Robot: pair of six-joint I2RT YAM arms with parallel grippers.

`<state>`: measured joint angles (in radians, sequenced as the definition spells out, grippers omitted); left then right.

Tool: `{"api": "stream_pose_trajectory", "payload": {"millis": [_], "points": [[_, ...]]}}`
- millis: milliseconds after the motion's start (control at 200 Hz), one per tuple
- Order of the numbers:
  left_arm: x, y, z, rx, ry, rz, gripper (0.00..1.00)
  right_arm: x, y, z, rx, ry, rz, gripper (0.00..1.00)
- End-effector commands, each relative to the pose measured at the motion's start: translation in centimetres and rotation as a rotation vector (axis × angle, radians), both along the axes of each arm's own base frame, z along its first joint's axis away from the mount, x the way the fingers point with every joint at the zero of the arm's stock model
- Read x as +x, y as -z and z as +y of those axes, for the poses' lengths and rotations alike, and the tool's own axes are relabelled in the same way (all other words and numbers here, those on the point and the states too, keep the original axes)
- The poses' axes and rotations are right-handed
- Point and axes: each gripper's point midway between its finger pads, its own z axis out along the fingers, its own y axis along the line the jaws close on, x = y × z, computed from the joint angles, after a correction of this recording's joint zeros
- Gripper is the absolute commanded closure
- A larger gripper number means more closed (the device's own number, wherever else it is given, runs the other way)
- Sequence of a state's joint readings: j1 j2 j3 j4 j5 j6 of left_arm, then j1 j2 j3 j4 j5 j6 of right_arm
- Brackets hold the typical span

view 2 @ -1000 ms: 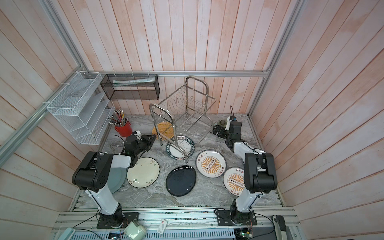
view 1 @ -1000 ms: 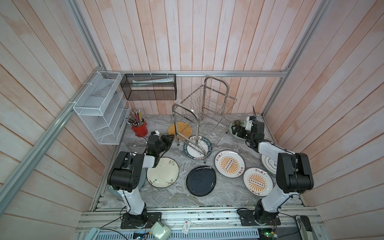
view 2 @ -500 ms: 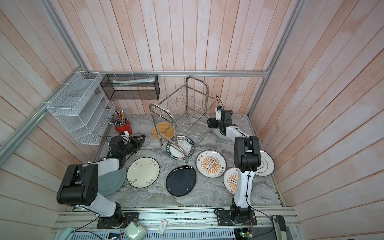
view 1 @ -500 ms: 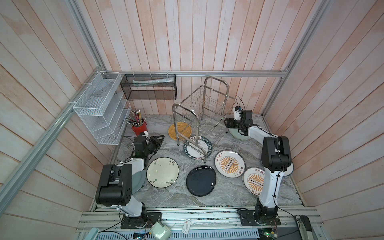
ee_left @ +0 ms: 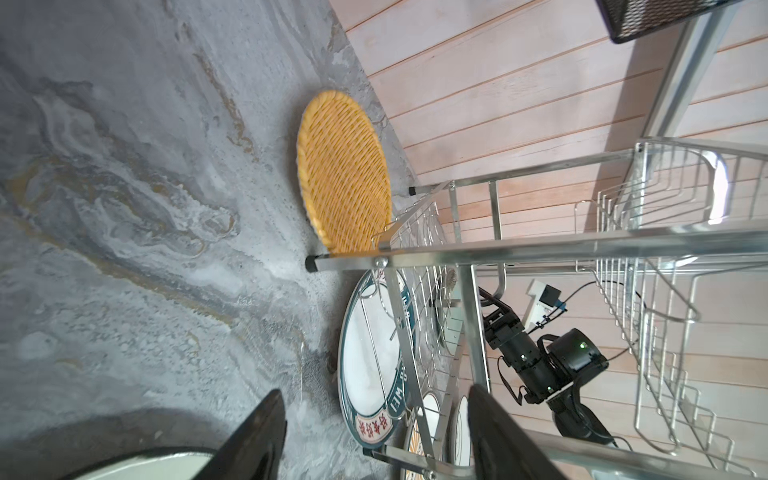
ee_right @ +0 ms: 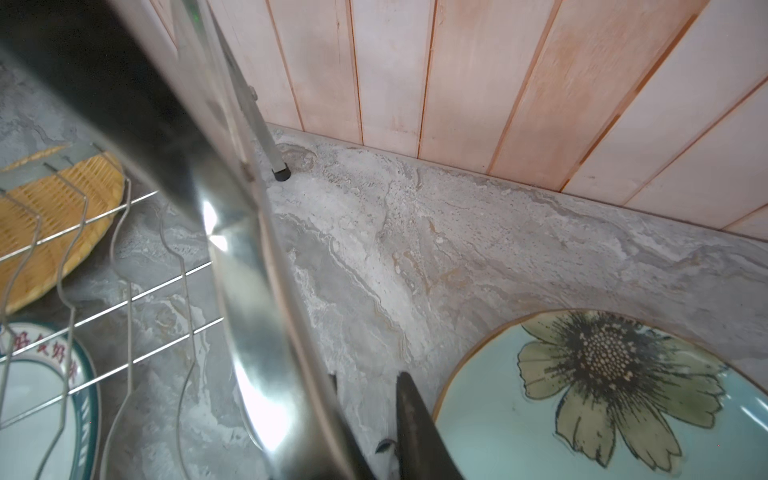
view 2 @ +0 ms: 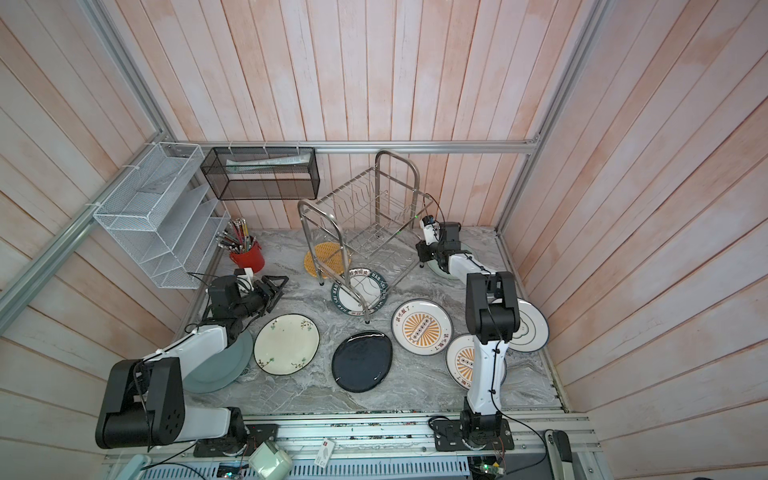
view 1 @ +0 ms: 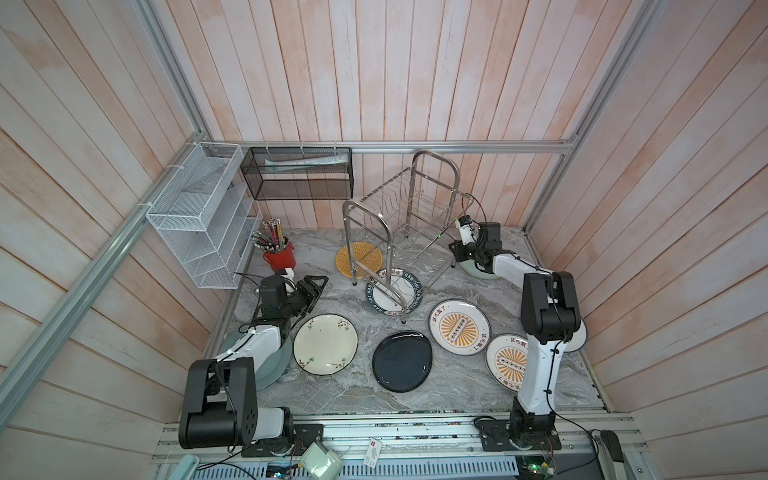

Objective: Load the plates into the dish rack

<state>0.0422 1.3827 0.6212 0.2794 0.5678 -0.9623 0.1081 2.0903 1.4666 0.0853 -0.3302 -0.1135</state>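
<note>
A: While you're standing at the front, what lies nearest on the bench (view 1: 332, 399)?

B: A glossy black plate (view 1: 402, 360). Left of it is a cream floral plate (view 1: 325, 344), then a grey-teal plate (view 2: 224, 365) partly under the left arm. On the right are the nearer sunburst plate (view 1: 505, 363) and the farther sunburst plate (view 1: 459, 328), close together. A blue-ring plate (view 2: 530, 328) sits behind the right arm.

A: And the left end effector (view 1: 318, 289)?

B: Low over the bench, just behind the floral plate, fingers spread wide — nothing between them.

A: Further back?

B: The dish rack (ee_left: 540, 247) stands on the bench near the back wall. A green-lettered plate (view 1: 392, 291) lies flat under its front end, and a yellow woven plate (view 1: 359, 259) lies just beyond.

A: The right end effector (view 1: 458, 254)?

B: At the rack's right side, over the edge of the mint flower plate (ee_right: 602, 395). Only a narrow gap shows between its fingers, but a rack tube blurs across one — I can't tell whether it grips anything.
</note>
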Motion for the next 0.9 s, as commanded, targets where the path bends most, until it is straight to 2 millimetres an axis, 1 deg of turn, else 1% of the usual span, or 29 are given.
{"api": "stream_pose_trajectory", "payload": {"millis": [0, 70, 150, 250, 280, 365, 400, 535, 545, 555, 565, 595, 600, 610, 635, 730, 895], "points": [[0.5, -0.3, 0.9, 0.097, -0.004, 0.019, 0.27, -2.0, -0.1, -0.4, 0.014, 0.015, 0.020, 0.84], [1.2, 0.0, 1.3, 0.135, -0.010, 0.045, 0.26, -2.8, -0.1, -0.5, 0.002, 0.004, 0.003, 0.89], [2.5, 0.0, 1.7, 0.155, -0.024, 0.056, 0.23, -3.6, 0.0, -0.7, 0.000, -0.011, -0.003, 0.95], [4.7, 0.1, 1.0, 0.147, -0.002, 0.055, 0.23, -4.0, -0.1, -1.0, -0.001, -0.026, -0.001, 0.98], [5.4, 0.8, 0.8, 0.147, 0.003, 0.071, 0.23, -4.2, -0.2, -1.0, -0.004, -0.034, -0.002, 1.00], [7.5, 2.0, 0.1, 0.125, 0.031, 0.086, 0.23, -4.5, -0.3, -1.4, -0.008, -0.039, 0.002, 1.00], [8.3, 2.8, 0.0, 0.119, 0.034, 0.105, 0.23, -4.8, -0.3, -1.5, -0.004, -0.042, 0.004, 1.00], [11.6, 4.5, -1.0, 0.117, 0.091, 0.106, 0.26, -5.4, -0.6, -2.4, 0.020, -0.029, -0.003, 1.00], [11.9, 4.3, -1.0, 0.117, 0.094, 0.101, 0.26, -5.5, -0.6, -2.5, 0.022, -0.027, -0.004, 1.00], [12.0, 5.0, -1.1, 0.115, 0.098, 0.113, 0.26, -5.5, -0.6, -2.5, 0.023, -0.026, -0.004, 1.00], [12.2, 4.9, -1.1, 0.113, 0.103, 0.110, 0.26, -5.6, -0.6, -2.6, 0.025, -0.025, -0.004, 1.00], [12.7, 5.5, -1.4, 0.102, 0.116, 0.117, 0.27, -5.7, -0.7, -2.7, 0.030, -0.022, -0.005, 1.00], [12.8, 5.3, -1.5, 0.099, 0.120, 0.110, 0.27, -5.7, -0.7, -2.7, 0.031, -0.021, -0.005, 1.00], [13.0, 5.8, -1.5, 0.097, 0.123, 0.116, 0.27, -5.7, -0.7, -2.7, 0.033, -0.021, -0.004, 1.00], [13.4, 5.7, -1.7, 0.087, 0.132, 0.108, 0.27, -5.8, -0.7, -2.8, 0.038, -0.020, -0.002, 1.00], [14.6, 7.1, -2.4, 0.052, 0.172, 0.116, 0.27, -6.0, -0.8, -2.9, 0.051, -0.022, -0.001, 1.00], [16.5, 8.6, -3.3, -0.007, 0.199, 0.128, 0.31, -6.0, -1.2, -3.2, 0.059, -0.023, -0.006, 1.00]]}}
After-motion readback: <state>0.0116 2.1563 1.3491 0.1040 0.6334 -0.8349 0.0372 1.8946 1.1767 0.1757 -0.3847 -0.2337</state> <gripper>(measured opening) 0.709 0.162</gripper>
